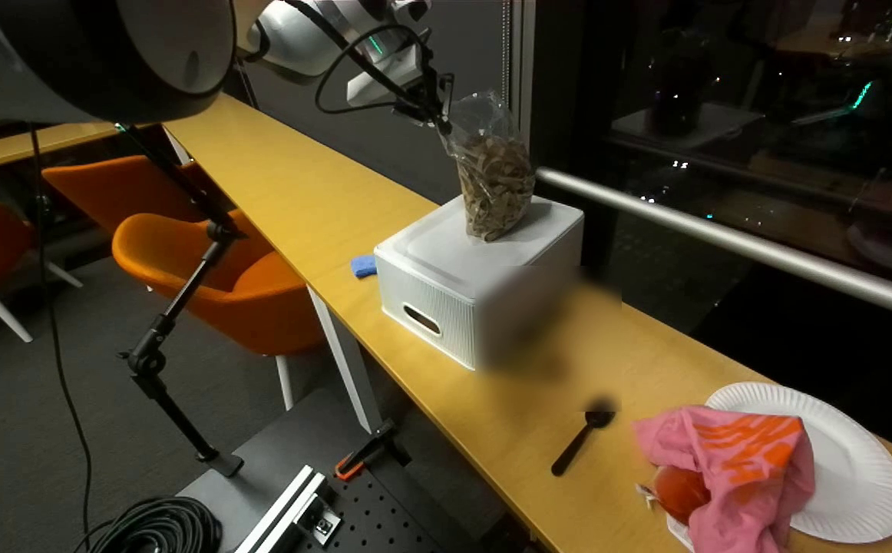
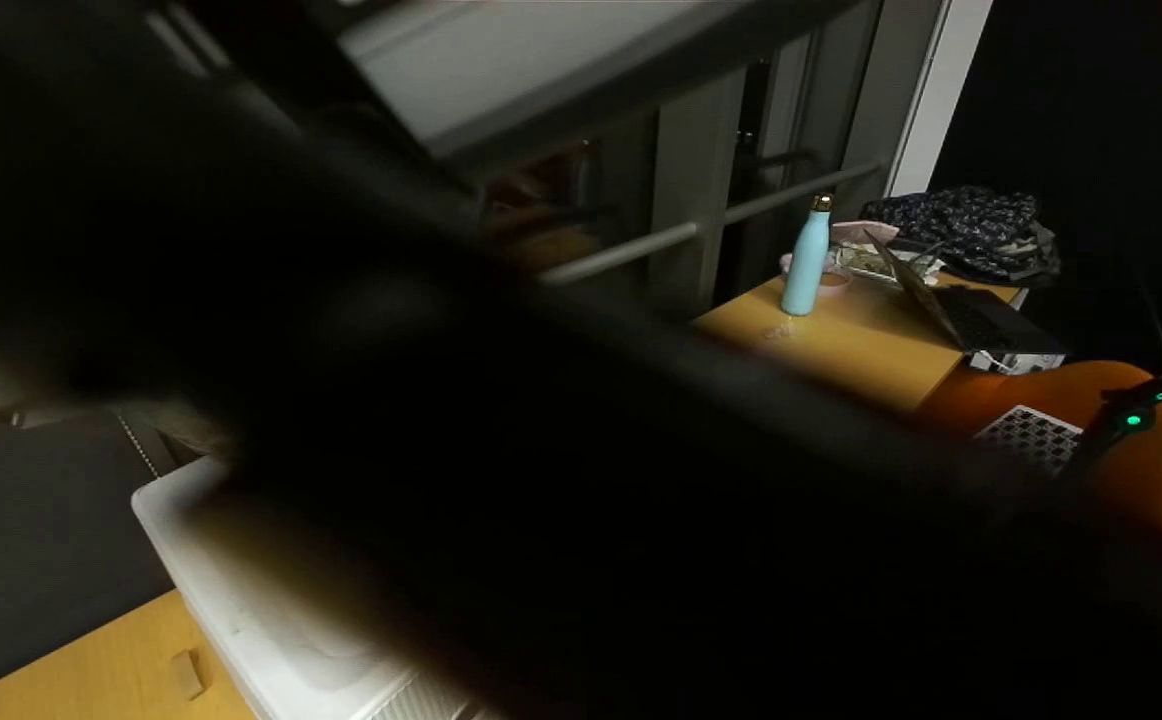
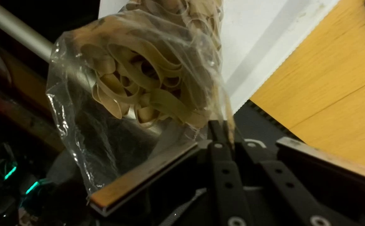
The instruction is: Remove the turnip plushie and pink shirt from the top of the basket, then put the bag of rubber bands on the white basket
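Your gripper [image 3: 228, 131] was clenched on the bag of rubber bands [image 1: 493, 184], its fingers nearly together with a thin fold of clear plastic between them. The pinch was at one upper side of the bag, above most of the bands. In an exterior view, the bag stood upright over the basket [image 1: 457, 319], its long axis close to vertical: the loose, see-through top pointed up, and the packed, slightly narrower bottom pointed down to the white top, near its middle. You could not tell whether the basket bore its weight. In the wrist view, the flared plastic spread toward you, with tan loops behind it.

The basket sat on the table [image 1: 308, 177], an oval handle slot in one ribbed side; a blur hid part of another side. A blue item [image 1: 364, 266] lay just beside it. Farther along, a black spoon [image 1: 575, 448] lay with its handle aimed at the table's edge. Beyond, the pink shirt [image 1: 757, 453] lay crumpled, partly over a white plate [image 1: 857, 472], with the round reddish turnip plushie [image 1: 680, 494] touching its folds.
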Controlling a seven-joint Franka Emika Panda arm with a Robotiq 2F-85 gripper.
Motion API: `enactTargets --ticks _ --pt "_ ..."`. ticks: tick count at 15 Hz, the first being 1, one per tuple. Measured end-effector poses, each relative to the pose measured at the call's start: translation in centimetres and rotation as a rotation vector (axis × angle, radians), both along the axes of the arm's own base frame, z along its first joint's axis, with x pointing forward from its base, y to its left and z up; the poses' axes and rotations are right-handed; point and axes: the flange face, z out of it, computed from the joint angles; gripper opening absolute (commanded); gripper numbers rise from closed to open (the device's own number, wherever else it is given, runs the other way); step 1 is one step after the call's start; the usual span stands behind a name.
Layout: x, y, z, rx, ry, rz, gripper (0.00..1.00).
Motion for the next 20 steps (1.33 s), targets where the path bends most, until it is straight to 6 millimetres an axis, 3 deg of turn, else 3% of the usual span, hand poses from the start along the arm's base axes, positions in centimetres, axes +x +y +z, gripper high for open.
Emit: enactTargets --ticks 8,20 --pt "0.18 0.04 0.41 0.005 -0.007 -0.002 0.98" --pt "0.21 0.19 0.60 0.014 -0.007 -0.003 1.00"
